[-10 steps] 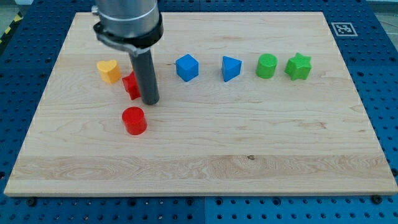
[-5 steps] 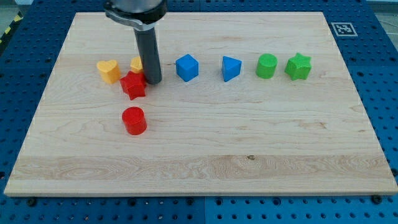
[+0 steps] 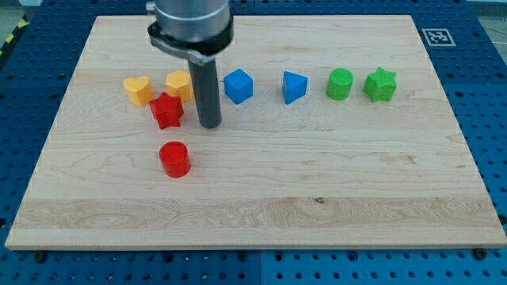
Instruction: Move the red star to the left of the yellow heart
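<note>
So your arm had no fingers to open or close at all, just the straight dark rod, and my tip (image 3: 210,125) sat on the pale wooden board (image 3: 317,182) holding nothing. It was just to the view's right of the red star-shaped block (image 3: 166,110), with a sliver of bare wood between them, so not touching as far as you could see. The star sat below and between the yellow heart-shaped block (image 3: 139,90) and a second yellow block (image 3: 179,84) (shape hard to make out, the rod partly hid it), close against both. That put the star to the heart's lower right. The red cylinder block (image 3: 174,159) lay further toward the view's bottom, apart. Off to the view's right ran a row: blue cube-like block (image 3: 238,85), blue wedge-like block (image 3: 294,87), green cylinder block (image 3: 340,84), green star-shaped block (image 3: 379,85).
</note>
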Action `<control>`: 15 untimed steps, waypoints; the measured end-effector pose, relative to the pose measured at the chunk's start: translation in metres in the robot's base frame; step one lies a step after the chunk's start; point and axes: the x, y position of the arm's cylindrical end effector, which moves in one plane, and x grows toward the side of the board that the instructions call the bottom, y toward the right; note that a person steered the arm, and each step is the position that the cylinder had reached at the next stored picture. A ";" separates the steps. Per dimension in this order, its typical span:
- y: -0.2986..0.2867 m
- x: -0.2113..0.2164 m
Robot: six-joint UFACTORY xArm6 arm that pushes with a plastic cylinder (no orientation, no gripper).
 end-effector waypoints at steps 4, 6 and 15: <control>-0.085 0.018; -0.117 0.023; -0.181 0.003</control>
